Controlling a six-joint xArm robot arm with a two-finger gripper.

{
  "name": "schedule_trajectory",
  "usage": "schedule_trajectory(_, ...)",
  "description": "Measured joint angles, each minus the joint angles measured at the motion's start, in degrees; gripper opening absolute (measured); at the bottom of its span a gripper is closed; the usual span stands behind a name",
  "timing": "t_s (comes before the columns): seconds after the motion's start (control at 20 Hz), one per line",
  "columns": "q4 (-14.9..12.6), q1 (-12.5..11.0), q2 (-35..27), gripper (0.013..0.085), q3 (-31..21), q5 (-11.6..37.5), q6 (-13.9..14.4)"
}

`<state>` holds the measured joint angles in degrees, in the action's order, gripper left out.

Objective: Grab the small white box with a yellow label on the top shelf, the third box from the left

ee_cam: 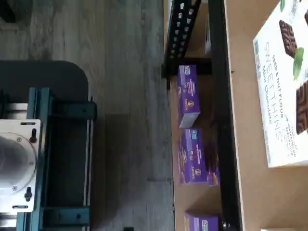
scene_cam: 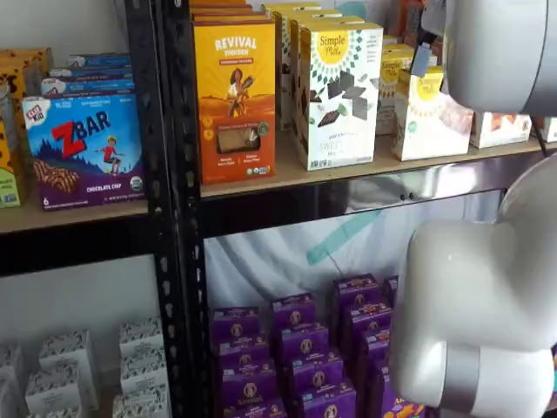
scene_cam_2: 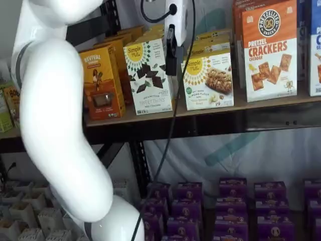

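While the gripper [scene_cam_2: 172,68] hangs here: only a black finger shows side-on in a shelf view, but the jaws are spread wide with nothing in them.
Small white box [scene_cam_2: 208,80]: upright at the front edge of the top shelf [scene_cam_2: 225,123], in both shelf views; yellow sunburst label faces out.
Neighbours: tall white chocolate box [scene_cam_2: 148,75] just beside it on one side, cracker box [scene_cam_2: 270,50] near on the other, with a gap.
Gripper versus box: the finger sits in front of the seam between the tall box and the small one, so it looks off to the side of the target.
Good approach: slide across until centred on the small box, keep the jaws spread, then go straight in.
Watch out: a finger could clip the tall box, and a tilted entry could push the small one back.
Wrist view: shows the tall box's printed front, so aim from the shelf views.
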<state>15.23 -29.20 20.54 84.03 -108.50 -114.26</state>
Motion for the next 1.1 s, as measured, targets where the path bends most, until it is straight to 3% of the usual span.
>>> schedule_trajectory(0.1, -1.08, 0.79, 1.28, 0.0850, -1.58, 2.63, 0.22)
schedule_trajectory(0.35, -1.23, 1.60, 1.62, 0.0850, -2.25, 3.79, 0.89)
schedule_trajectory(0.8, 6.93, -1.96, 1.76, 0.0850, -3.54, 9.03, -0.38)
schedule_trajectory(1.1, 7.60, -2.46, 0.07, 0.0850, -3.05, 12.21, -1.32)
